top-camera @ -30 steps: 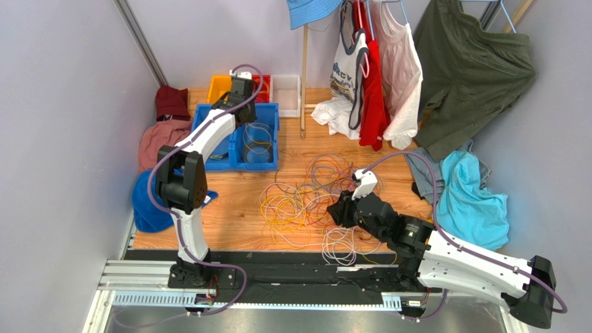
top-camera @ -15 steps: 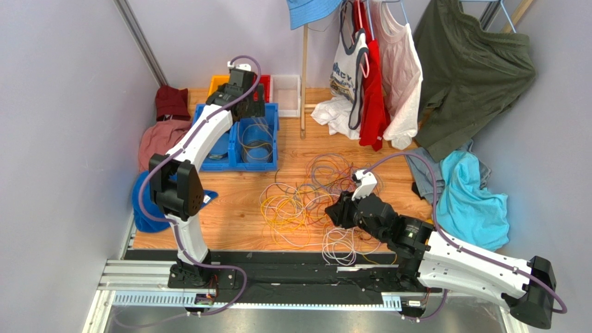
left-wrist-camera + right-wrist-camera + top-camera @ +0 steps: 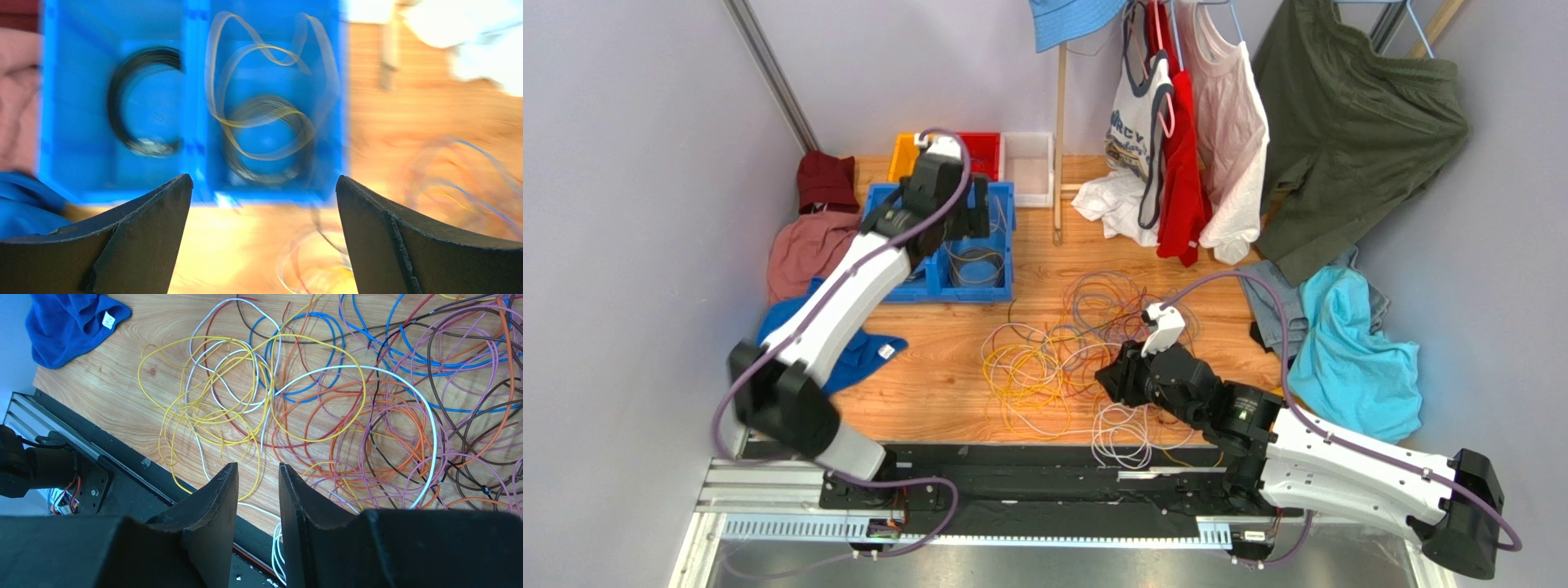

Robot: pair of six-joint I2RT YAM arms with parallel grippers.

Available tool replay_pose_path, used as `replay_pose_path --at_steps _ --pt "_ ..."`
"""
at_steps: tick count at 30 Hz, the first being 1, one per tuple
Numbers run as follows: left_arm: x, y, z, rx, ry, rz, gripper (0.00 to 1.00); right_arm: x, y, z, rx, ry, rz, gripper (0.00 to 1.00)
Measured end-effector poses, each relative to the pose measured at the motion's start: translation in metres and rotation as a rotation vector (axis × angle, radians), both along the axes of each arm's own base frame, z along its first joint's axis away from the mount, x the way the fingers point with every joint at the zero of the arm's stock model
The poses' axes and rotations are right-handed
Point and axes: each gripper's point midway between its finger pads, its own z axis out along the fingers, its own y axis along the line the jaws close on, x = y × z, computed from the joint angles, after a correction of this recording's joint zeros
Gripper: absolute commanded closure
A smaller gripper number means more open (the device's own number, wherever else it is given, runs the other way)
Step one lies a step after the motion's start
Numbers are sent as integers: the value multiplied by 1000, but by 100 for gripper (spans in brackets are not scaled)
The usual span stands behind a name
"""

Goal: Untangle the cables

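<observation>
The cables [image 3: 1063, 349] lie as a tangle of orange, yellow, white, purple, blue and brown strands on the wooden table, and fill the right wrist view [image 3: 368, 386]. My right gripper [image 3: 1116, 374] hovers at the tangle's near right edge. Its jaws [image 3: 258, 467] stand a little apart with nothing between them. My left gripper [image 3: 971, 214] hangs over the blue bin [image 3: 940, 294], wide open and empty [image 3: 263, 177]. In the bin [image 3: 195, 92], a yellow and pale looped cable [image 3: 270, 122] lies in the right compartment and a black coil [image 3: 147, 101] in the left.
Yellow [image 3: 909, 153], red [image 3: 987, 147] and white [image 3: 1028, 159] bins stand behind the blue one. A blue cloth [image 3: 787, 325] lies at the left, a teal cloth [image 3: 1357, 349] at the right, and clothes hang at the back. A black rail [image 3: 1038, 459] runs along the near edge.
My left gripper opened over the blue bin and let a looped cable drop into the right compartment. The left arm's elbow then swung down and left. The right arm stayed still.
</observation>
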Motion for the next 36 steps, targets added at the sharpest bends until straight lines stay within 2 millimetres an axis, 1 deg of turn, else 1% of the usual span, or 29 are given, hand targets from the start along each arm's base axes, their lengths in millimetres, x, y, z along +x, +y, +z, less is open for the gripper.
replay_pose_path --at_steps 1,3,5,6,8,9,11,12,13,14,15,18,19,21,23,24,25,26,27,28,29,30,32,33,35,36 --pt "-18 -4 5 -34 -21 -19 5 1 -1 -1 -5 0 -4 66" --pt "-51 -22 18 -111 -79 -84 6 1 -1 -3 -11 0 -6 66" --pt "-90 -55 26 -198 -123 -192 8 1 -2 -3 -14 0 -7 66" --pt "-110 -71 22 -235 -126 -248 8 1 -2 -3 -13 -1 -8 66" --pt "-145 -94 -1 -281 -87 -330 8 1 -3 -2 -11 -5 -12 66" --pt "-161 -101 -22 -282 -46 -355 8 1 -4 -1 -10 -6 -13 66" --pt "-192 -104 -67 -267 49 -383 7 1 -6 2 -3 -13 -19 66" --pt "-228 -100 -110 -242 142 -411 7 2 -8 6 9 -25 -29 66" --pt "-230 -99 -112 -240 147 -412 7 2 -8 6 10 -25 -30 66" --pt "-241 -97 -119 -241 165 -425 7 3 -9 7 12 -27 -35 66" --pt "-250 -99 -120 -252 169 -441 7 3 -10 7 14 -28 -38 66" --pt "-261 -110 -112 -297 150 -476 8 2 -13 0 5 -18 -45 66" --pt "-263 -115 -110 -310 145 -485 12 1 -14 -3 0 -11 -49 66" --pt "-265 -124 -114 -321 153 -493 20 0 -16 -8 -10 2 -52 66" --pt "-266 -128 -127 -308 177 -482 35 -1 -17 -10 -15 8 -54 66" --pt "-266 -128 -137 -295 196 -472 49 -1 -17 -11 -14 11 -56 66" --pt "-266 -127 -149 -269 219 -462 56 -1 -17 -11 -13 13 -57 66" --pt "-267 -126 -156 -260 237 -449 66 -1 -17 -11 -13 14 -58 66" --pt "-267 -125 -163 -240 251 -442 85 -1 -17 -11 -12 17 -59 66" --pt "-268 -123 -169 -220 264 -440 96 -2 -18 -11 -12 19 -61 66" --pt "-268 -123 -171 -221 271 -432 100 -2 -18 -12 -12 20 -61 66" --pt "-268 -122 -171 -211 269 -432 100 -2 -18 -12 -12 21 -62 66" --pt "-266 -116 -165 -193 252 -430 100 -2 -18 -12 -11 22 -63 66" --pt "-264 -114 -157 -185 235 -433 100 -2 -18 -12 -11 23 -64 66" --pt "-258 -112 -127 -194 174 -443 100 -2 -18 -12 -10 22 -64 66" --pt "-253 -112 -97 -207 115 -455 100 -2 -18 -12 -8 21 -64 66"
